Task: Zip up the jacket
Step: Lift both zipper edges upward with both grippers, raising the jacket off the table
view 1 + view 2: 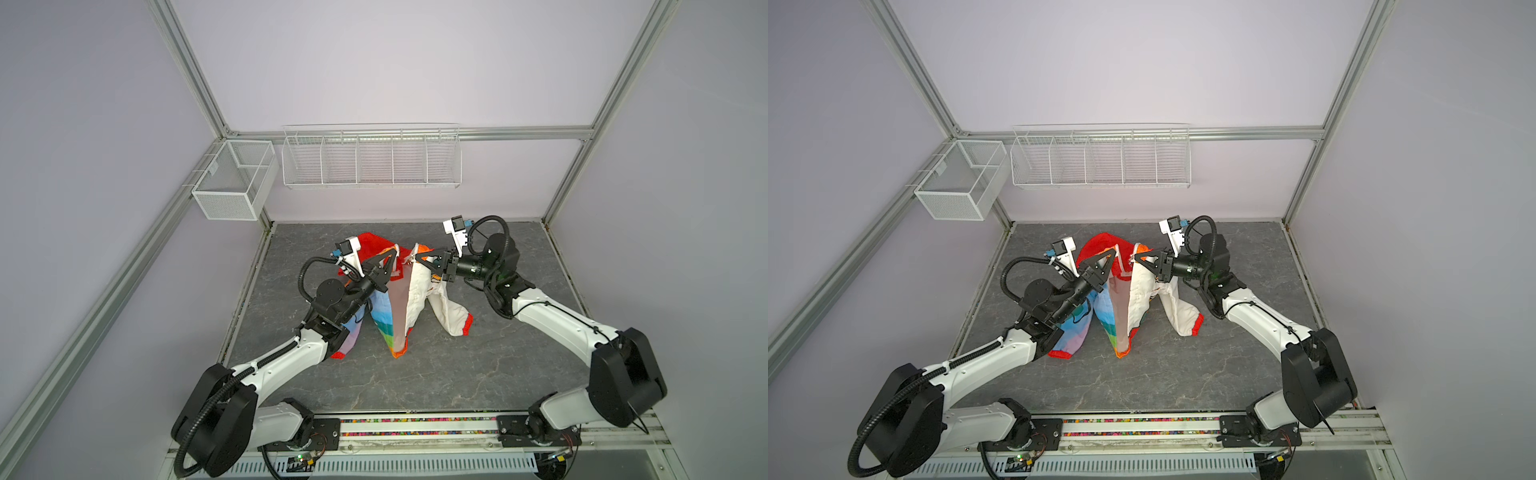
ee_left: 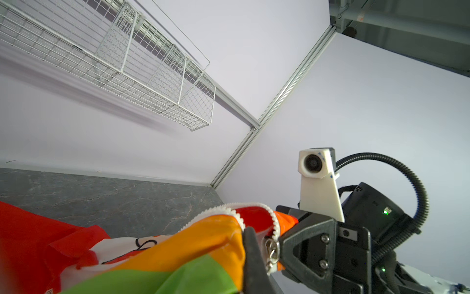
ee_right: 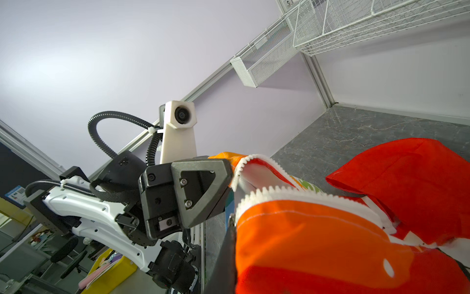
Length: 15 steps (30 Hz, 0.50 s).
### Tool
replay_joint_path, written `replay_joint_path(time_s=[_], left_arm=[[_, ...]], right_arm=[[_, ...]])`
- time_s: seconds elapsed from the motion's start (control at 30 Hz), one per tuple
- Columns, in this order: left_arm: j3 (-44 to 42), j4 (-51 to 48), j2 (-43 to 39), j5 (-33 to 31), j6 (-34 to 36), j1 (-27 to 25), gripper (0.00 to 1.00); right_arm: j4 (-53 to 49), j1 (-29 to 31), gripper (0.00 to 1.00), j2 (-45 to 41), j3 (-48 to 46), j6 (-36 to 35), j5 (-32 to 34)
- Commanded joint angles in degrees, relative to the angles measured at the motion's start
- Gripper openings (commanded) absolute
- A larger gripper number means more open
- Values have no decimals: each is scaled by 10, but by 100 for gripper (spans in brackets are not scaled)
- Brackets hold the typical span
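While the left arm [image 1: 286,357] hid much of 1 rainbow sleeve, the jacket [image 1: 415,299] hung unzipped over the middle of the grey stone-patterned tabletop [image 1: 415,386], its 2 top zipper edges pinched by the clamped left gripper [image 1: 391,253] and right gripper [image 1: 417,260], below a white wire rack [image 1: 371,160] on the lilac wall.

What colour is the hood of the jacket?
The hood is red; it shows best in the right wrist view.

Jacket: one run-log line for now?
jacket: hanging between tools | zipper: open | left tool: shut on jacket | right tool: shut on jacket
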Motion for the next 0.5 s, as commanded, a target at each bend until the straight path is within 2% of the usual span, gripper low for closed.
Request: replay_joint_path(time_s=[0.0,0.47], left_arm=[[21,97,16,15,-21,2,0],[38,131,41,34,-28,2,0]], right_arm=[[88,-3,7,14,13,42,-27],[186,-2,7,54,29,129,-50]])
